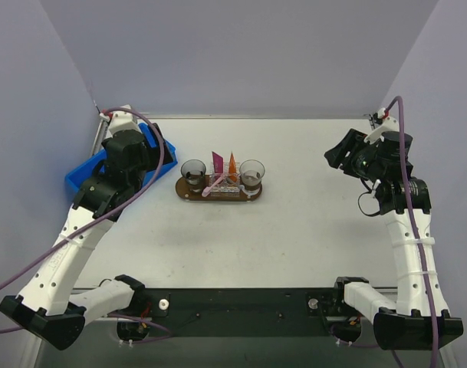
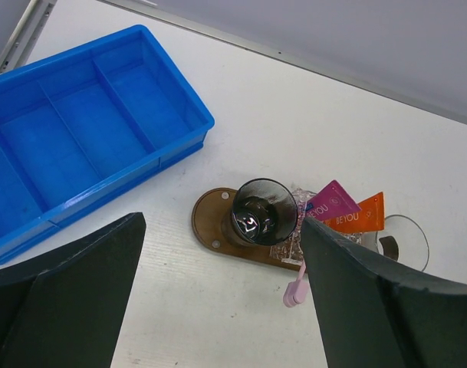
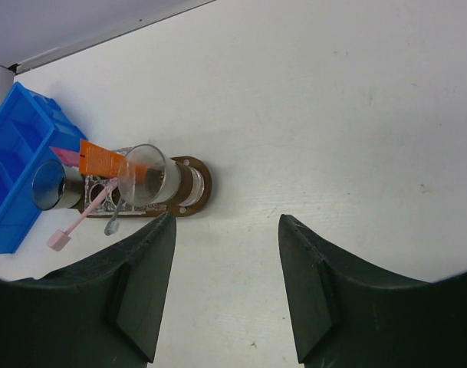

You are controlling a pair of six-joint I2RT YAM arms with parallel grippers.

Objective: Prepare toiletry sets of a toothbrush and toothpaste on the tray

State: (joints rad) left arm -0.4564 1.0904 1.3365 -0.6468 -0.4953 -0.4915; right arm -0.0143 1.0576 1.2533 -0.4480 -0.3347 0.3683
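The left pincer [image 2: 221, 307] and right pincer [image 3: 225, 299] both stand spread and empty, clear of the tray [image 2: 208, 226]. Ahead of the left one, the toothpaste [image 2: 360, 216] leans between two cups [image 2: 264, 211], likely propped, a pink toothbrush [image 2: 297, 287] beside it.

**Overhead view.** We show both arms raised above the table [image 1: 294, 238]. The left gripper [image 1: 139, 157] hangs over the blue bin [image 1: 78, 178], which the arm partly hides. The right gripper [image 1: 335, 157] hangs over the table, turned toward the middle. The tray [image 1: 185, 191] lies between the two sets of jaws, well apart from each and nearer the left pair. A smoky grey cup [image 1: 193, 173] stands at its end toward the left jaws, and a second cup [image 1: 251, 175] at its end toward the right jaws. Between the cups rise a magenta tube [image 1: 217, 162], on the left-jaw side, and the orange toothpaste tube [image 1: 232, 163]. A pink toothbrush [image 1: 212, 185] lies slanted below them. We cannot read the spacing of either pair of jaws here.
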